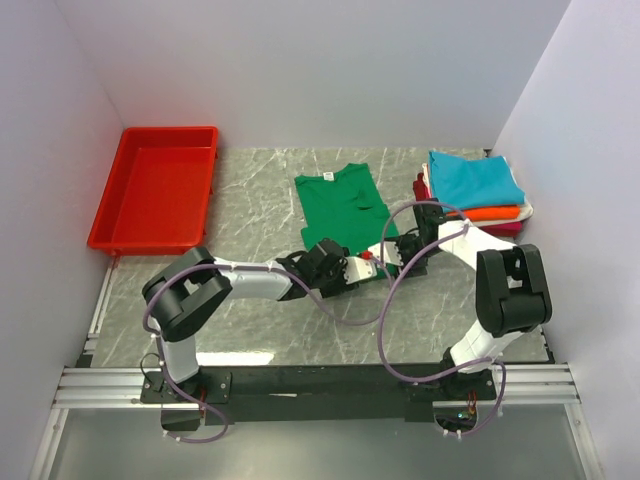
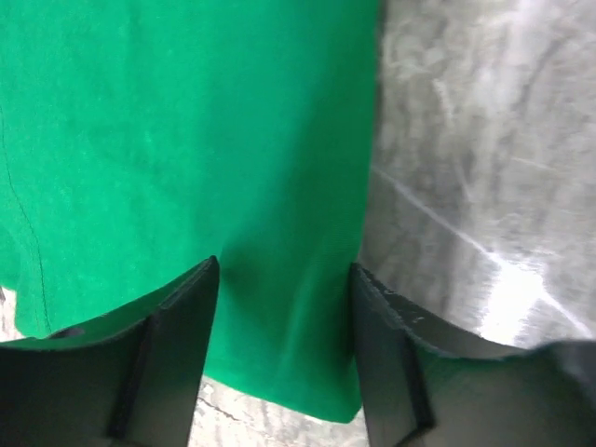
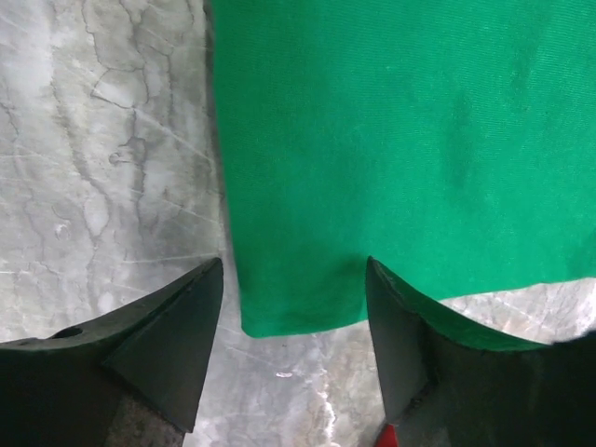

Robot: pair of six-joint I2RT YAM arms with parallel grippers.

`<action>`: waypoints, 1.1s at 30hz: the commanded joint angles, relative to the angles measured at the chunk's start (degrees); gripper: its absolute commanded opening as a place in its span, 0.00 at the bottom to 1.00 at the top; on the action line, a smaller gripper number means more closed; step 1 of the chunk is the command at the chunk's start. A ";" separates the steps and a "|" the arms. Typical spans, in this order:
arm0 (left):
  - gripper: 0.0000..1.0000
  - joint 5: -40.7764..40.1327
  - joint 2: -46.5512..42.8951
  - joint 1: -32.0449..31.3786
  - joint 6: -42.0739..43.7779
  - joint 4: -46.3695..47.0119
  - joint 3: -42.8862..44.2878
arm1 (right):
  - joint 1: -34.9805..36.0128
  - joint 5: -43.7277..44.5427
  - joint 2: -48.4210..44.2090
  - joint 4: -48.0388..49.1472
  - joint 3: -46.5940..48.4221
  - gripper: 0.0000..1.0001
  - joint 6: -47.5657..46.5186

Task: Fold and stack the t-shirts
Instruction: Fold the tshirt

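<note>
Grey marble-look table (image 1: 260,200): stack of folded t-shirts (image 1: 475,190) (teal on top) far right, done. Bright green cloth t-shirt (image 1: 340,205) at ctr, fold unfinished, unstacked. L gripper (image 2: 284,270) and R gripper (image 3: 293,265): jaws apart over near hem, nothing gripped.

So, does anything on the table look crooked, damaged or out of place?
Nothing is damaged or spilled. Only the pile of folded shirts at the back right is a little untidy: the teal shirt on top lies turned, so the orange shirt sticks out under it. The green shirt lies flat.
</note>
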 commanded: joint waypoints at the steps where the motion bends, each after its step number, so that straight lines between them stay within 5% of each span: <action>1: 0.57 -1.40 1.20 0.97 0.65 -0.02 0.84 | 1.15 1.96 0.66 1.40 0.93 0.68 0.18; 4: 0.43 -1.05 0.94 1.33 0.57 -0.72 0.14 | 2.03 2.75 2.15 0.10 2.77 0.55 2.20; 7: 0.32 0.09 0.15 1.50 0.39 -1.16 -1.18 | 2.12 2.05 3.39 -2.54 4.71 0.26 4.23; 8: 0.30 0.44 -0.12 1.59 0.39 -1.33 -1.53 | 2.12 1.79 3.13 -3.07 4.71 0.05 4.84; 9: 0.27 0.79 -0.55 1.59 0.39 -1.51 -1.97 | 2.12 1.26 2.69 -3.42 4.54 0.00 5.11; 13: 0.15 6.48 -4.42 1.50 0.48 -3.35 -4.43 | 2.12 -0.06 -1.08 -11.22 2.17 0.00 3.44; 24: 0.12 20.75 -19.97 -1.40 -5.58 -11.62 -12.08 | 2.56 -1.90 -24.82 -23.64 -11.63 0.00 4.22; 29: 0.05 18.20 -20.07 1.58 -2.25 -11.44 -8.84 | 2.30 -2.79 -23.00 -16.54 -5.24 0.00 18.89; 33: 0.02 20.13 -15.78 10.36 0.65 -11.79 -1.82 | 1.95 -1.91 -16.75 -11.52 6.96 0.00 27.42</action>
